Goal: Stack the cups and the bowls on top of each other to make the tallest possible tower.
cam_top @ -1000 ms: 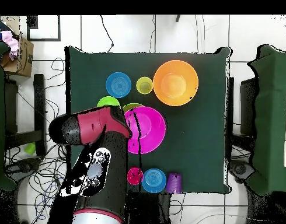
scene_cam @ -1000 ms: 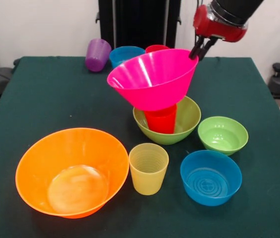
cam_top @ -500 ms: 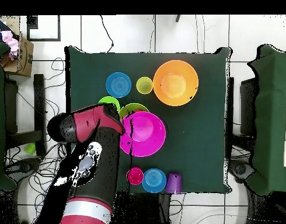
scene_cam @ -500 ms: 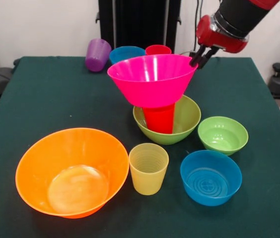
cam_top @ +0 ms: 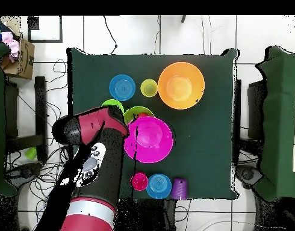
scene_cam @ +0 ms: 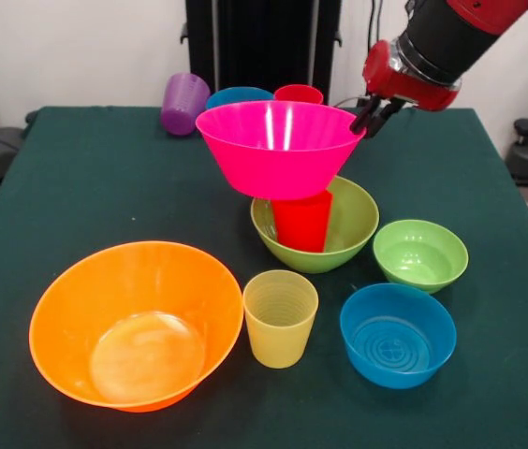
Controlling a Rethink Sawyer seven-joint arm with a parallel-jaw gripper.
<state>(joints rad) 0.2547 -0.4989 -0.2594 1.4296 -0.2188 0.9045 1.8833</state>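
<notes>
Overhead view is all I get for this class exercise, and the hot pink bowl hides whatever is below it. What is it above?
Observer: The front view shows the hot pink bowl held in the air above a bright red cup.
Operator: And where does that cup stand?
Observer: Upright inside the medium lime green bowl, not on the table cloth.
Operator: Is the pink bowl tipped?
Observer: Its rim looks about level, and the pincer is right at the rim on the picture's right side. It grips the rim.
</notes>
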